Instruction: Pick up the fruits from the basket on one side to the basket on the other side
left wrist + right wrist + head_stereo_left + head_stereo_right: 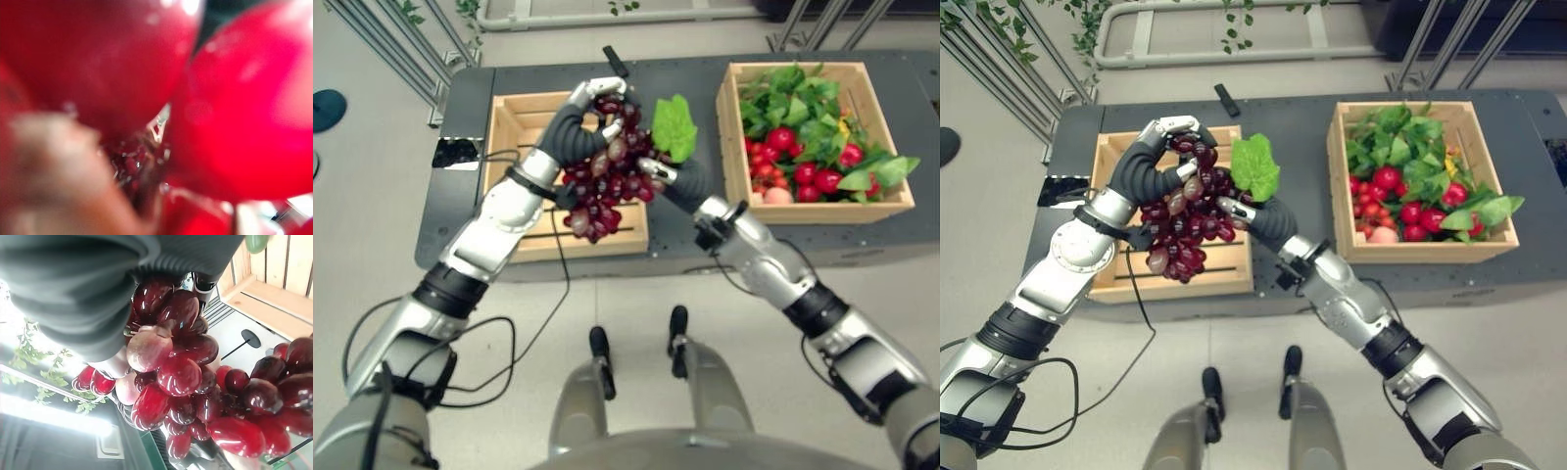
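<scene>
The large bunch of dark red grapes with one broad green leaf (1185, 220) hangs in the air between my two hands, above the right-hand part of the shallow, pale slatted-wood crate (1116, 279). My left hand (1157, 147) grips the bunch at its top: my fingers (1178, 124) curl over the uppermost grapes and the dark ribbed cover runs down along the bunch's left side. The grapes hang below these fingers, and the lowest ones reach down over the crate's front slats. In my left wrist view, glossy red grapes press right up against the lens.

My right hand (1263, 217) meets the bunch from its other side. One silver finger (1234, 209) lies against the grapes just under the green leaf, which stands up beyond my fingertips. I cannot tell whether this hand is clasped on the fruit or only touching it; my right wrist view shows the dark cover and the grapes close beside it, not the fingers.

Well to the right of my right hand stands a deeper pale wooden crate (1427, 253) filled with round red fruits (1417, 213) and green leaves (1400, 137). Both crates sit on a dark grey tabletop (1293, 127). Beyond my left fingers, near the table's far edge, lies a small black oblong object (1227, 100).
</scene>
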